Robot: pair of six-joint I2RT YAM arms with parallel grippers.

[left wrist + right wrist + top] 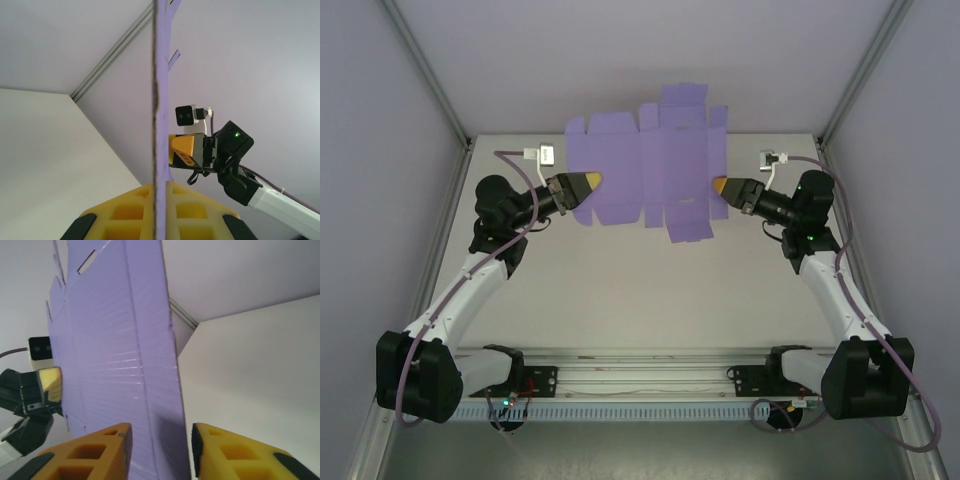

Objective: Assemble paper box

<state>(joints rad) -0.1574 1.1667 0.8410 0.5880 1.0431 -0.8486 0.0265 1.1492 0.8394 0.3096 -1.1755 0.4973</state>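
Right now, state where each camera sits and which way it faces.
Top external: above and behind the bases, looking down on the table; both arms show, left pincer and right pincer at two ends of the paper box.
Left wrist: on the left arm, faces the right arm along the paper box's edge; own yellow fingers clamp it.
Right wrist: on the right arm, faces the left arm across the box's face; own fingers straddle it, gap showing.
Wrist views share the paper box and each other's pincer.
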